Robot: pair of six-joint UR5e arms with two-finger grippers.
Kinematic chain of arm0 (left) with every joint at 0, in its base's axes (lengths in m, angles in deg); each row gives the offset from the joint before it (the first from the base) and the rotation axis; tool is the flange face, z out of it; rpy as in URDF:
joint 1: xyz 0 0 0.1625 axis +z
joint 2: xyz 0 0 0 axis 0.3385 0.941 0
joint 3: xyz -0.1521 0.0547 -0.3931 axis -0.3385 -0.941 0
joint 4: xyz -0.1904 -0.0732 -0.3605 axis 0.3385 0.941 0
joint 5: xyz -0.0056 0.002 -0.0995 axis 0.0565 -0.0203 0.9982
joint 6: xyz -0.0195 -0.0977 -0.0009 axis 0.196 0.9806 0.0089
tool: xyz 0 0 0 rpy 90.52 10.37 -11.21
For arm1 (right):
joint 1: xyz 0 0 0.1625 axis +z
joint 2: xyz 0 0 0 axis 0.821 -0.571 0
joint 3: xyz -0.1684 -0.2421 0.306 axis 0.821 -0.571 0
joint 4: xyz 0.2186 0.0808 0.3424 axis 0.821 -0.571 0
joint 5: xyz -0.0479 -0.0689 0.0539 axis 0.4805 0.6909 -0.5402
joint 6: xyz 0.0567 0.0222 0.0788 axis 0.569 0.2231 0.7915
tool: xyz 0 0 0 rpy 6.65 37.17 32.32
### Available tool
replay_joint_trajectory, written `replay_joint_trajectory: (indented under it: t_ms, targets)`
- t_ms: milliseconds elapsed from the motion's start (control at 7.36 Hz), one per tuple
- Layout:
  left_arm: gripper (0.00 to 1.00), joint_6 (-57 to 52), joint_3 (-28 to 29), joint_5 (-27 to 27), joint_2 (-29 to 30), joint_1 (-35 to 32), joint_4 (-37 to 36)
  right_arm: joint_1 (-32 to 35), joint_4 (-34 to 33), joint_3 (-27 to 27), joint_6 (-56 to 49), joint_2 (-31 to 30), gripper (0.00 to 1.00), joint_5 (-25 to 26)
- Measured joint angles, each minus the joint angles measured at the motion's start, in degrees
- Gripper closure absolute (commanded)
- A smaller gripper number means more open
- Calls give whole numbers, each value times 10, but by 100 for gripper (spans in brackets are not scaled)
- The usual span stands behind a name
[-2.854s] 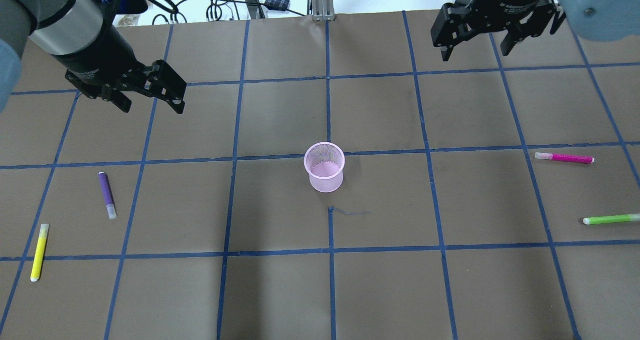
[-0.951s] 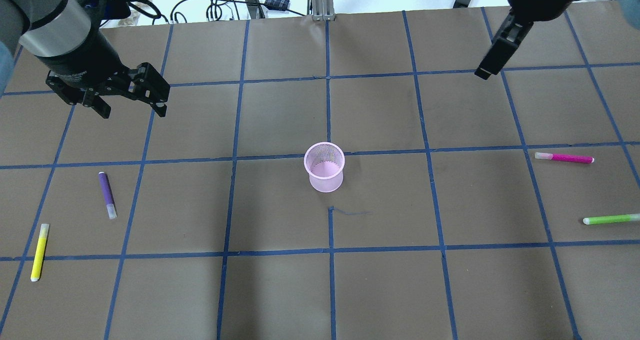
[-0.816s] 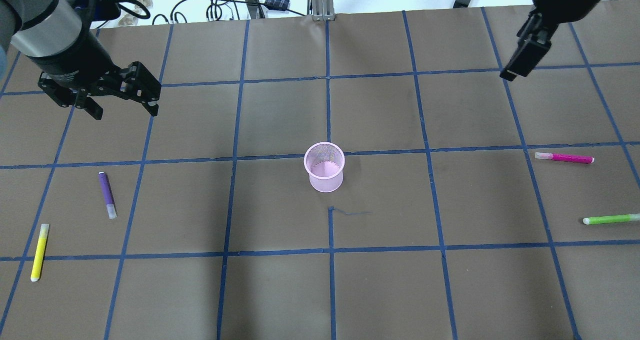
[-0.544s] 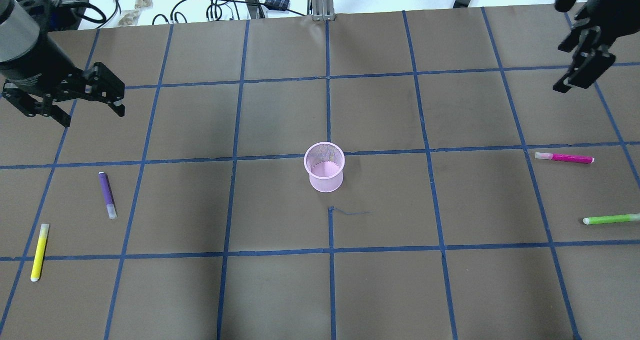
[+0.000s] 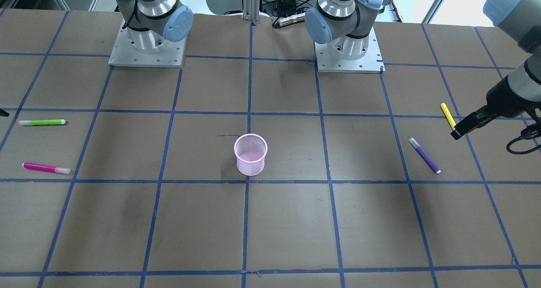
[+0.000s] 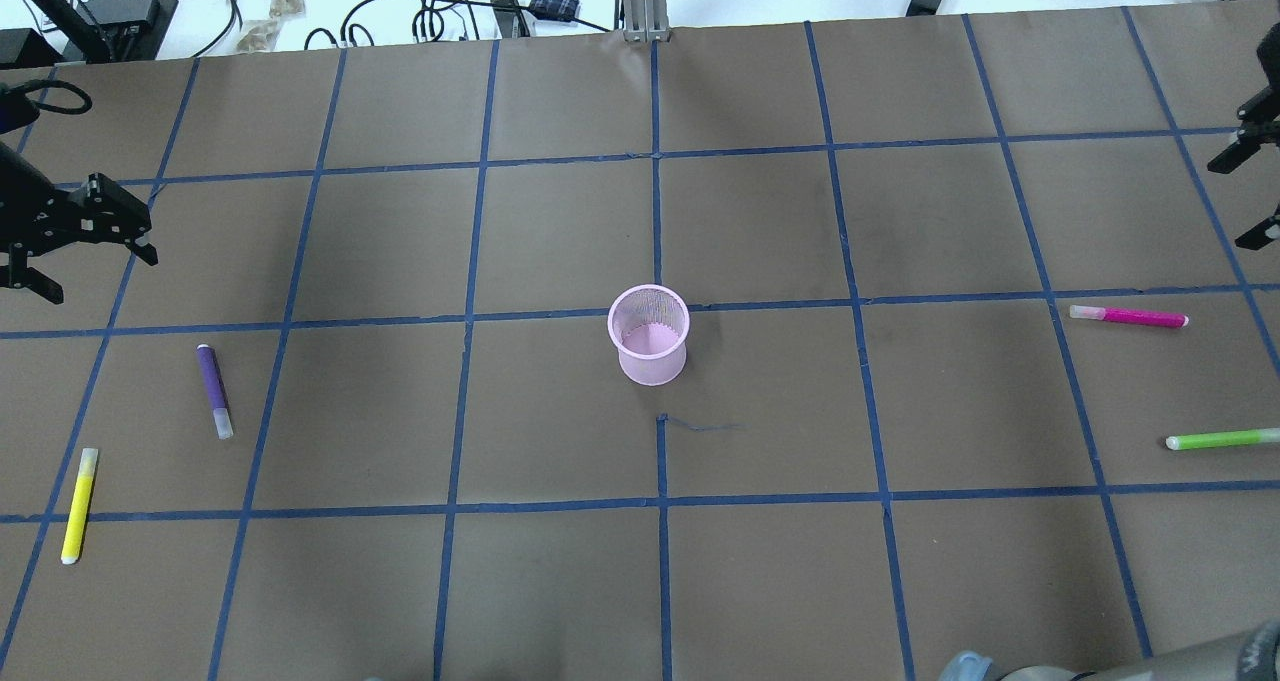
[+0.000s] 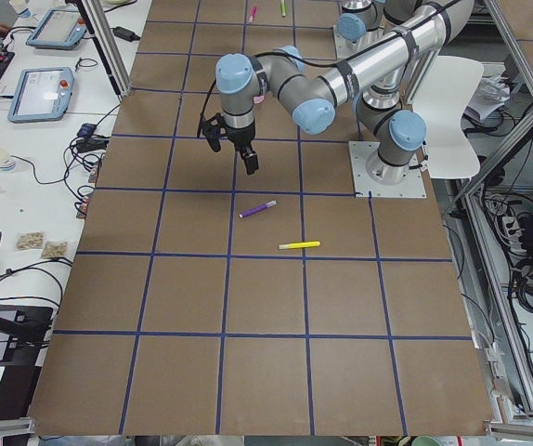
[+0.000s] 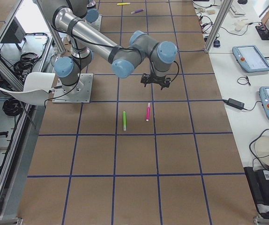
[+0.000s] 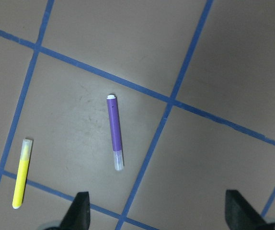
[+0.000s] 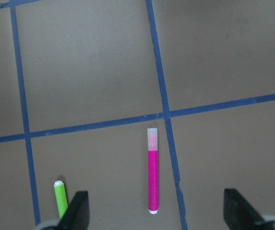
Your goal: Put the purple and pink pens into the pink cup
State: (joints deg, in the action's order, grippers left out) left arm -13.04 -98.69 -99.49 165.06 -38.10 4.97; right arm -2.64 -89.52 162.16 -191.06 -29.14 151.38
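Note:
The pink mesh cup (image 6: 650,366) stands upright at the table's middle, also in the front view (image 5: 250,165). The purple pen (image 6: 213,389) lies flat at the left, seen in the left wrist view (image 9: 114,129). The pink pen (image 6: 1130,316) lies flat at the right, seen in the right wrist view (image 10: 153,179). My left gripper (image 6: 95,273) is open and empty, above the table beyond the purple pen. My right gripper (image 6: 1232,206) is open and empty at the right edge, beyond the pink pen.
A yellow pen (image 6: 78,504) lies near the purple pen. A green pen (image 6: 1220,439) lies near the pink pen. Cables (image 6: 430,11) run along the far edge. Both robot bases (image 5: 148,47) stand on my side of the table.
Both arms have swung outward. The left gripper went to the left edge and the right gripper to the right edge. Both stay open. The pens and cup have not moved.

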Motion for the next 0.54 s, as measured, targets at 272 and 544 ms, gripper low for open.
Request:
replay_joint_trajectory:
  t_ms: [272, 544]
  targets:
    - [0, 2, -14, 1, 50, 13, -61, -62, -7, -1, -93, 62, 6, -67]
    - [0, 5, -32, 1, 99, 14, -117, -89, -17, 0, -163, 127, 11, -122]
